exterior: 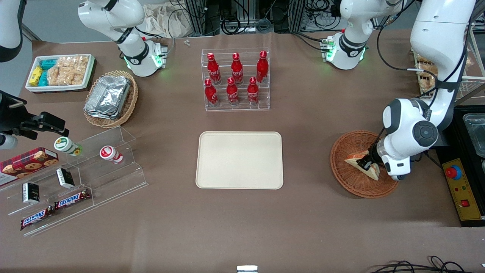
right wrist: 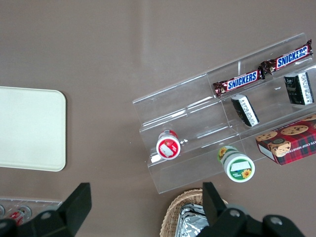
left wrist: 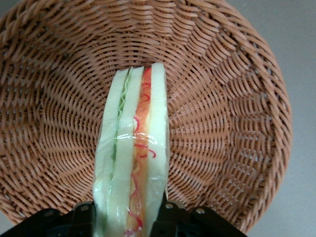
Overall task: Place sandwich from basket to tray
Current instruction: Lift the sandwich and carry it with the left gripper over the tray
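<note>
Clearly the sandwich (left wrist: 132, 153) is a plastic-wrapped triangular wedge: pale white bread slices with green lettuce and an orange-red filling streaked with thin red strands along its cut edge. It sits inside the reddish-brown woven wicker basket (exterior: 350, 182), toward the working arm's end of the surface. The gripper (exterior: 366, 163) is down in the basket, its black fingers (left wrist: 170, 217) closed against the wedge's two bread faces. The cream-beige tray (exterior: 239, 159) lies well apart.

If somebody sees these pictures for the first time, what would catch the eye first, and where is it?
Probably the gripper, down in the basket at the working arm's end of the table, its fingers on either side of the sandwich. Next come the red bottles on their clear rack, farther from the front camera than the bare tray at the table's middle.
</note>
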Controlling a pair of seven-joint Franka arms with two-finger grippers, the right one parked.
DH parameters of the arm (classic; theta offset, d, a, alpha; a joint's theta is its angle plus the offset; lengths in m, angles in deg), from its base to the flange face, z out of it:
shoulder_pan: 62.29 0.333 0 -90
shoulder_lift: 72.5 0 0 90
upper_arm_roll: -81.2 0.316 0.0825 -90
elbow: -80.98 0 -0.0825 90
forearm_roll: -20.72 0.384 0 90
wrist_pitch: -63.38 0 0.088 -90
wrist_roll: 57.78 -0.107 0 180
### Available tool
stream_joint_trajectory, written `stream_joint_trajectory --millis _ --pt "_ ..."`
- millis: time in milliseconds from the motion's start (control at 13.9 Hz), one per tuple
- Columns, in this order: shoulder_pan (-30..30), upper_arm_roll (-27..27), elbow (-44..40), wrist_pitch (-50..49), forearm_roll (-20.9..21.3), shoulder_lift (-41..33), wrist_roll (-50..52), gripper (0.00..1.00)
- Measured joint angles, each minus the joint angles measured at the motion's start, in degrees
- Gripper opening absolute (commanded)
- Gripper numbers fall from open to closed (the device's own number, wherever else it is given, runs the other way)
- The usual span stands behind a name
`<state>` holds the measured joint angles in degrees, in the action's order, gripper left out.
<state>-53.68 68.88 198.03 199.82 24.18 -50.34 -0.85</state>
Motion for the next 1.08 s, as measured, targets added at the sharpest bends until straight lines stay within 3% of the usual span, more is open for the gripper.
stream_joint_trajectory --millis 289,577,866,1082 --pt "-0.5 0.0 -3.1 -4.7 0.0 -1.4 0.5 0.00" --pt "-0.5 -1.7 -16.9 -25.4 0.0 -5.1 0.5 0.00" --pt "-0.7 -7.6 -32.3 -41.2 0.0 -6.0 -0.2 0.00" --pt "-1.1 -16.8 -34.8 -42.9 0.0 -5.7 -1.0 0.00"
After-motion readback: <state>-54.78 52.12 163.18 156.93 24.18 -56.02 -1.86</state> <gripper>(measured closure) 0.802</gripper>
